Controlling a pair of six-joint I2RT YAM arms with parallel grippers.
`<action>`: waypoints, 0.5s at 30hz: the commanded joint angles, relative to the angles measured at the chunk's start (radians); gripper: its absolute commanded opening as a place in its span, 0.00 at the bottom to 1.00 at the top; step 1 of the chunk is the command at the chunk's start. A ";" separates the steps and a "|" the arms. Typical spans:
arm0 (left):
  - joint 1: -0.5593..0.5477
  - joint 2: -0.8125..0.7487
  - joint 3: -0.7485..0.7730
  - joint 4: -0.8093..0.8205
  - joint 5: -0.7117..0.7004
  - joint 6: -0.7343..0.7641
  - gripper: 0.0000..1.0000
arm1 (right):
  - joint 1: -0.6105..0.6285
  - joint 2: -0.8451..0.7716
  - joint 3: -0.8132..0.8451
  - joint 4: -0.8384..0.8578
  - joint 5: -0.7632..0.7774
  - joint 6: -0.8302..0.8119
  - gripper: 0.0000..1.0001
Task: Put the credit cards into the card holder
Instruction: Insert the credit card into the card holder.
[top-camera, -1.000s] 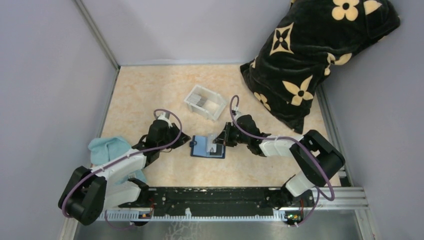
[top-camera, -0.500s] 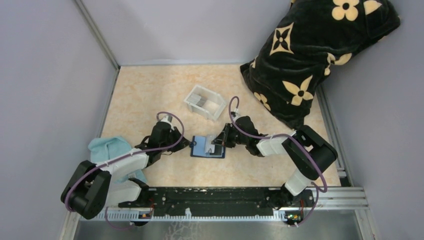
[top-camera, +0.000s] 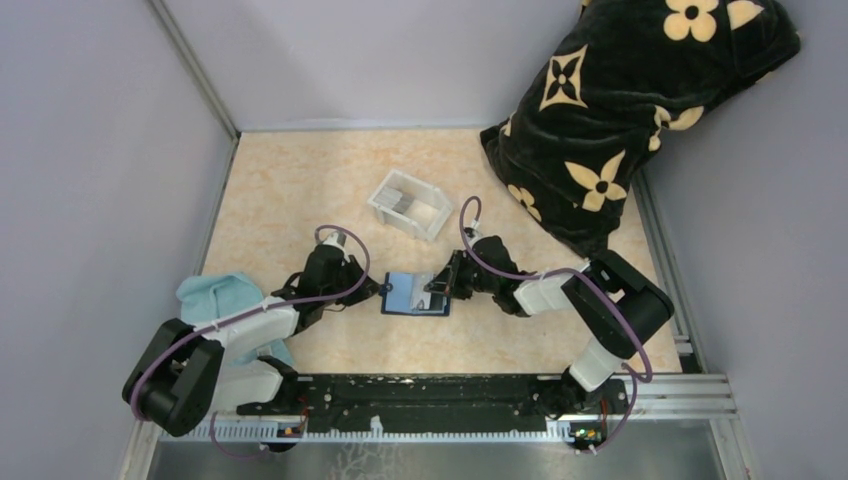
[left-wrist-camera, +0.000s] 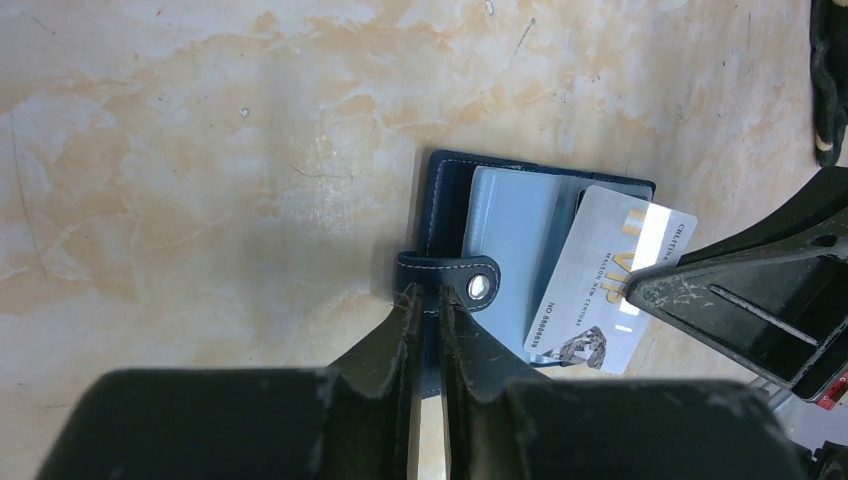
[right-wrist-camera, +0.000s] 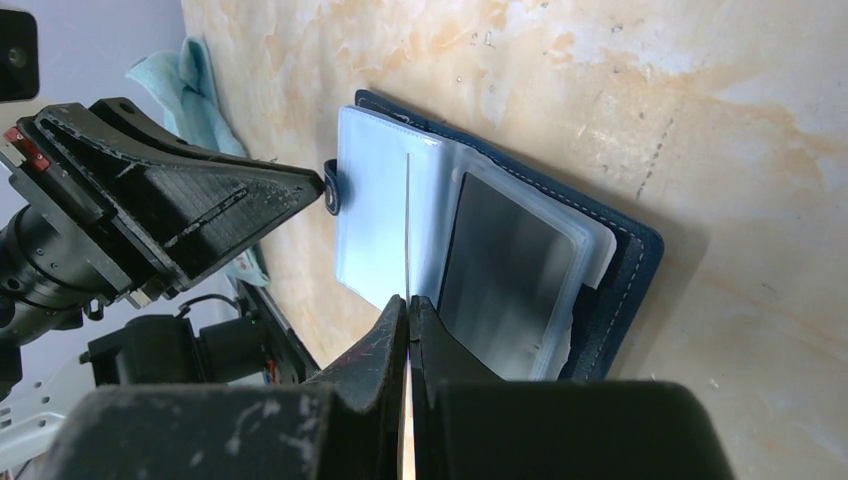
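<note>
The navy card holder lies open on the table, its light blue sleeves up. In the left wrist view my left gripper is shut on the card holder's strap, beside the snap stud. My right gripper is shut on a silver credit card, seen edge-on in its own view. The card is tilted over the sleeves. A dark card sits in one sleeve. More grey cards lie in the white tray.
A white plastic tray stands behind the card holder. A black pillow with tan flowers leans in the far right corner. A teal cloth lies at the left by the left arm. Grey walls close in both sides.
The left gripper has closed in on the card holder's left edge. The right gripper has lowered the silver card from more upright to lower over the sleeves.
</note>
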 joint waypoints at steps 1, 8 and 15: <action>-0.008 0.006 -0.009 0.011 -0.014 0.012 0.16 | 0.006 0.011 -0.011 0.053 -0.005 0.013 0.00; -0.009 0.007 -0.006 0.012 -0.018 0.012 0.16 | 0.005 0.018 -0.015 0.047 -0.005 0.029 0.00; -0.012 0.009 -0.003 0.012 -0.020 0.013 0.16 | 0.006 0.030 -0.023 0.047 -0.003 0.049 0.00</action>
